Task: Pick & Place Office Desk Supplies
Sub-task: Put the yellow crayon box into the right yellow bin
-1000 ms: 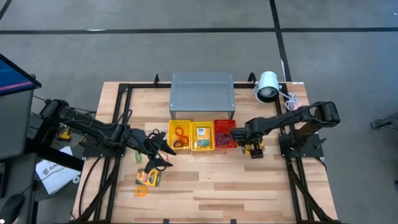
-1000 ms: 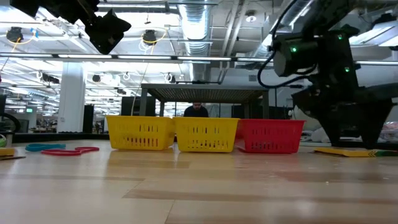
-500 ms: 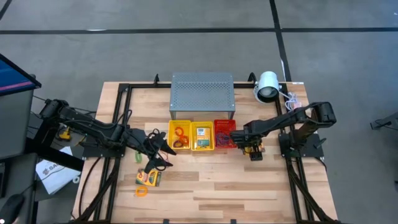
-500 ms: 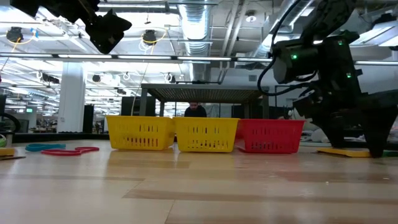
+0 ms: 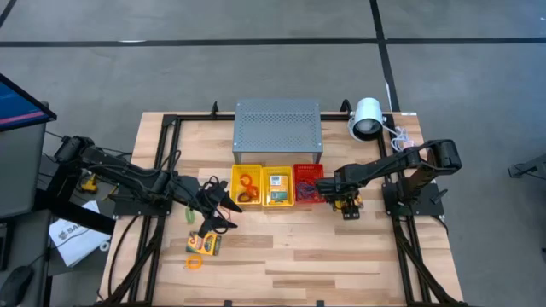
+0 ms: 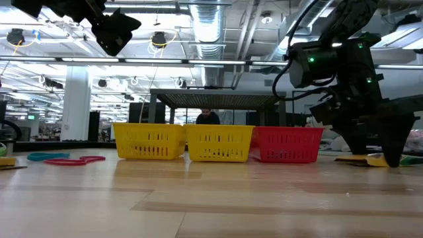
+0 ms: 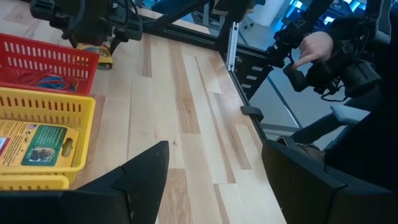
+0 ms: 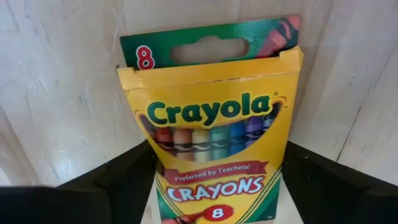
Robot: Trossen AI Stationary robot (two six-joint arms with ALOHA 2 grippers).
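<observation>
Right gripper point(image 5: 345, 207) down over the crayon box point(image 8: 214, 146) beside the red basket point(image 5: 309, 184), fingers spread either side for a pinch; left gripper point(image 5: 217, 203) waits, spread, empty.

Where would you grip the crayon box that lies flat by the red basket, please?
Grip the crayon box across its two long side edges, coming straight down from above: it lies flat on the table, so only those narrow edges offer opposed faces. The right gripper already straddles it that way, fingers open on either side.
</observation>
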